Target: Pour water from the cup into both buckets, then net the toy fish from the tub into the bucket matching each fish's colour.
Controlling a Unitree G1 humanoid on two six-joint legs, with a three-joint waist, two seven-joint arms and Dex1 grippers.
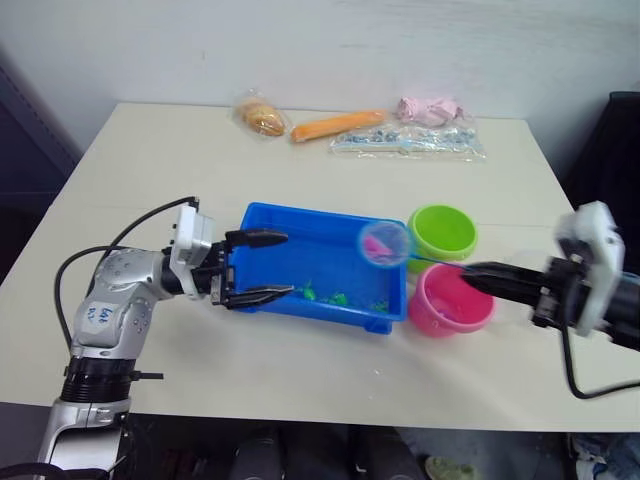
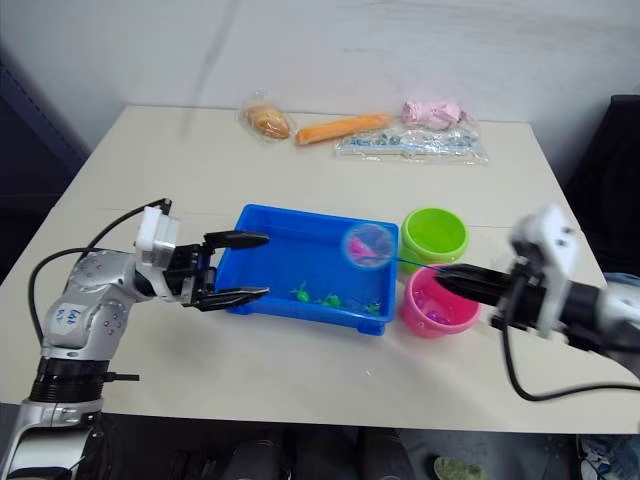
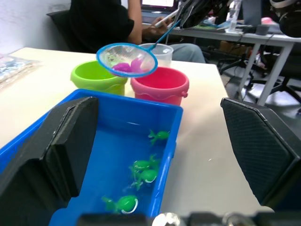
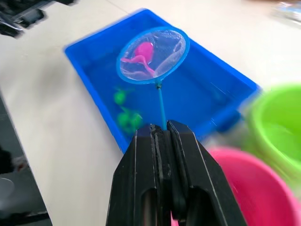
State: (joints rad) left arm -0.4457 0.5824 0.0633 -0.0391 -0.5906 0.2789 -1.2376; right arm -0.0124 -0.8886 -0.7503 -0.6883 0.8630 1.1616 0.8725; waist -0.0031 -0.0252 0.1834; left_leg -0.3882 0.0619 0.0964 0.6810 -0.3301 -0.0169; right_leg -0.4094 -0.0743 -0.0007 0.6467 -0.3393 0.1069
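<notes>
The blue tub (image 1: 300, 232) sits mid-table with several green toy fish (image 1: 335, 297) in it. To its right stand the lime green bucket (image 1: 443, 232) and, nearer me, the pink bucket (image 1: 450, 300). My right gripper (image 1: 480, 277) is shut on the net's thin handle. The net's ring (image 4: 153, 54) hangs above the tub's right end and holds a pink fish (image 4: 141, 51). My left gripper (image 1: 262, 267) is open, its fingers reaching over the tub's left end. The clear cup (image 3: 157, 49) stands behind the pink bucket in the left wrist view.
Along the table's far edge lie a bagged bread roll (image 1: 262, 117), an orange carrot-like piece (image 1: 338, 125), a pink bundle (image 1: 428, 108) and a clear plastic packet (image 1: 410, 142). A seated person (image 3: 103, 23) shows beyond the table in the left wrist view.
</notes>
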